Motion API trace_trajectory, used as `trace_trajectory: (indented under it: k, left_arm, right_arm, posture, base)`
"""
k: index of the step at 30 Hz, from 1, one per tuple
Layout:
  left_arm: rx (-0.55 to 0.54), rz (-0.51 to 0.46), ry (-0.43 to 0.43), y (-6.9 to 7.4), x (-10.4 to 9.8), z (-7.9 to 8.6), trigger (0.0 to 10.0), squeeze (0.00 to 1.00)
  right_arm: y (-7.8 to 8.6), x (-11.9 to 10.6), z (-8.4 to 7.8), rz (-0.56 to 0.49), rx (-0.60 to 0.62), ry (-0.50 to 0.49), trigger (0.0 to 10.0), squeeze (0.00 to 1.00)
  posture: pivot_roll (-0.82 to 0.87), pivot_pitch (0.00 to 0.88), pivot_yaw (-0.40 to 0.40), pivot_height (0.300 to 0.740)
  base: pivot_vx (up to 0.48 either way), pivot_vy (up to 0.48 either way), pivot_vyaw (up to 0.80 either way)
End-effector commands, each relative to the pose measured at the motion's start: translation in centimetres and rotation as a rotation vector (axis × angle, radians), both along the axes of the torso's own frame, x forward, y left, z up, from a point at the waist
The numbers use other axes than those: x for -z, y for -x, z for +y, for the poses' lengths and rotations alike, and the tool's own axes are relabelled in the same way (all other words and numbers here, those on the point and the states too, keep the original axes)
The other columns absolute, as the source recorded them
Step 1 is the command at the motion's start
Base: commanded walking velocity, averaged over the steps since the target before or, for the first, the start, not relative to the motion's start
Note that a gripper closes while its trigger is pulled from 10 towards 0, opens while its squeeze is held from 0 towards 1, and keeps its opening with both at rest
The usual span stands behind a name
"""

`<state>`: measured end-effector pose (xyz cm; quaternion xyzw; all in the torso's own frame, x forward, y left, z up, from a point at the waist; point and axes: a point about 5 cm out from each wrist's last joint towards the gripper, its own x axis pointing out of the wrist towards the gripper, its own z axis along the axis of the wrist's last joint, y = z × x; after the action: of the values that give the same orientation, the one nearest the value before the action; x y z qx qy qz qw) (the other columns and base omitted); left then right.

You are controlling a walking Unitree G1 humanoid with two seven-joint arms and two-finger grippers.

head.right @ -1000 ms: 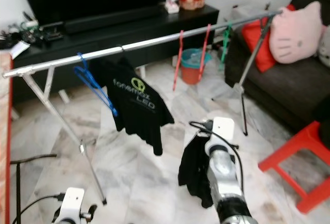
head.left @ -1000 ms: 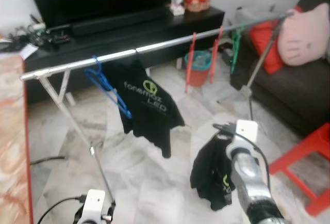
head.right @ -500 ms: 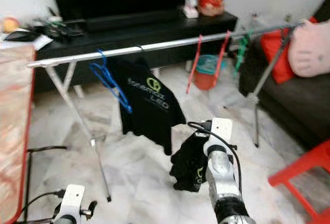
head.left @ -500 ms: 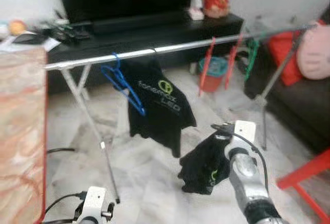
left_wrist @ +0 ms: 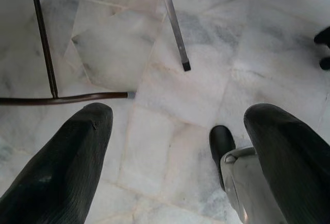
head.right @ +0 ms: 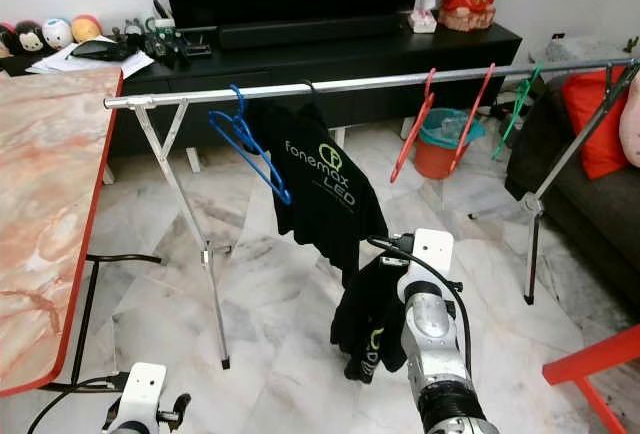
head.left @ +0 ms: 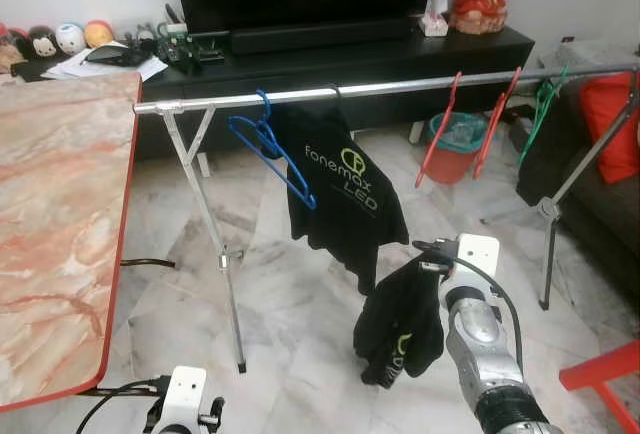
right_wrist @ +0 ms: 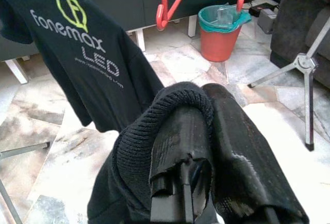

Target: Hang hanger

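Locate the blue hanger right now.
The blue hanger hangs empty near the rail's left end, right beside the black fonemax T-shirt.

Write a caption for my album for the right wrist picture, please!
Right end effector shut on a black garment, facing a hung black shirt and red bin.

R claw (head.right: 400,254) gripping black shirt (head.right: 368,322), rail (head.right: 400,80) ahead
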<state>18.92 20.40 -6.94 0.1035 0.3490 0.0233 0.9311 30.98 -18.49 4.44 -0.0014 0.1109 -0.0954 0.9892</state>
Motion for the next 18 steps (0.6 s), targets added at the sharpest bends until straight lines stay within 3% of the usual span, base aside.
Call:
trace_trajectory:
  k: [1,8,14,18]
  left_arm:
    - [0.001,-0.003,-0.006,0.01,-0.02,-0.01,10.0,0.00]
    - [-0.003,-0.013,-0.005,-0.14,-0.13,-0.02,10.0,0.00]
    - [-0.004,-0.018,-0.003,-0.24,-0.19,-0.07,10.0,0.00]
    - [-0.003,-0.020,0.000,-0.26,-0.20,-0.15,10.0,0.00]
  right_arm:
    - [-0.39,-0.64,-0.19,-0.029,0.010,-0.002,10.0,0.00]
    - [-0.49,-0.76,0.02,-0.035,-0.008,0.012,10.0,0.00]
    - [-0.50,-0.75,0.07,-0.034,-0.010,0.011,10.0,0.00]
    - [-0.44,-0.68,0.05,-0.032,-0.001,-0.001,10.0,0.00]
  posture:
    - [0.00,0.000,-0.027,0.740]
    - [0.00,0.000,-0.029,0.740]
    - [0.00,0.000,-0.031,0.740]
    - [0.00,0.000,-0.031,0.740]
  base:
    - [0.000,-0.281,0.00]
    - [0.000,-0.321,0.00]
    - [0.000,-0.336,0.71]
    - [0.000,-0.336,0.00]
